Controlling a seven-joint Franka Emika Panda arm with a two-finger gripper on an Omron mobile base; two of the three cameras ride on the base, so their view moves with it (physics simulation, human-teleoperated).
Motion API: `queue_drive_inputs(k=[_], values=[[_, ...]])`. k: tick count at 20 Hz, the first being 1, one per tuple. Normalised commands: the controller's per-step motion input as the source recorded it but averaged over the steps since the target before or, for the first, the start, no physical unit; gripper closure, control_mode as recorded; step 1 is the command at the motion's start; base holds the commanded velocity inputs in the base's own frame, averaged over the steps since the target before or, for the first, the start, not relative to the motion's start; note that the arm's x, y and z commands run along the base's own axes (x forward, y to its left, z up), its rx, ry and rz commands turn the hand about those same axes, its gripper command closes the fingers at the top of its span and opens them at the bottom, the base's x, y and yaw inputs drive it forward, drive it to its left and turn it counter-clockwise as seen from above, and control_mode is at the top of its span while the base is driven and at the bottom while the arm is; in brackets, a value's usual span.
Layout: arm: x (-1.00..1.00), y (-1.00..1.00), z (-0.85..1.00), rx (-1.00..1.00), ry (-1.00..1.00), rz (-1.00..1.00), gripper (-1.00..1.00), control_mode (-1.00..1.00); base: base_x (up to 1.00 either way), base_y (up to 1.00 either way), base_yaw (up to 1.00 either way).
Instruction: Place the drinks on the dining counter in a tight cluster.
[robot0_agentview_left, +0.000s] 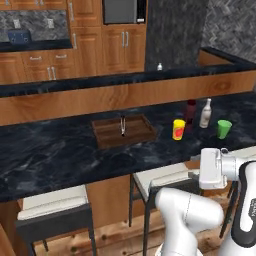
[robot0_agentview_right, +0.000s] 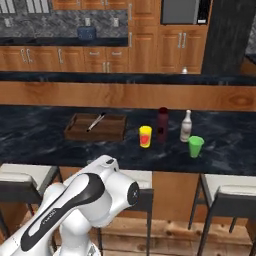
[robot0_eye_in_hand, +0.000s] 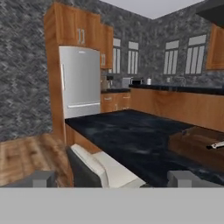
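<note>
The dining counter (robot0_agentview_left: 60, 150) (robot0_agentview_right: 40, 130) (robot0_eye_in_hand: 127, 131) is a long black marble top with a wooden riser behind it. Two drinks stand on it toward the right: a dark maroon bottle (robot0_agentview_left: 191, 111) (robot0_agentview_right: 162, 125) and a slim tan bottle with a white neck (robot0_agentview_left: 205, 114) (robot0_agentview_right: 186, 126), a small gap between them. A small pale bottle (robot0_agentview_left: 159, 66) (robot0_agentview_right: 184, 70) stands on the raised ledge behind. My gripper (robot0_eye_in_hand: 113, 179) is open and holds nothing. It sits low in front of the counter's near edge and looks along the counter.
A yellow cup (robot0_agentview_left: 178, 129) (robot0_agentview_right: 145, 136) stands left of the maroon bottle, a green cup (robot0_agentview_left: 224, 129) (robot0_agentview_right: 195, 146) right of the tan one. A wooden tray (robot0_agentview_left: 107, 137) (robot0_agentview_right: 75, 131) (robot0_eye_in_hand: 192, 146) holds a utensil. Stools (robot0_agentview_left: 55, 205) (robot0_agentview_right: 230, 192) (robot0_eye_in_hand: 100, 168) stand under the counter's near edge.
</note>
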Motion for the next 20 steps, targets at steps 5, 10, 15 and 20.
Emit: queue_drive_inputs(k=[5, 10, 15, 20], values=[[0.00, 0.00, 0.00, 0.00, 0.00, 0.00, -1.00, 1.00, 0.01, 0.89, 0.00], [0.00, 0.00, 0.00, 0.00, 0.00, 0.00, -1.00, 1.00, 0.02, 0.89, 0.00], [0.00, 0.00, 0.00, 0.00, 0.00, 0.00, -1.00, 1.00, 0.06, 0.89, 0.00], [0.00, 0.00, 0.00, 0.00, 0.00, 0.00, -1.00, 1.00, 0.12, 0.88, 0.00]])
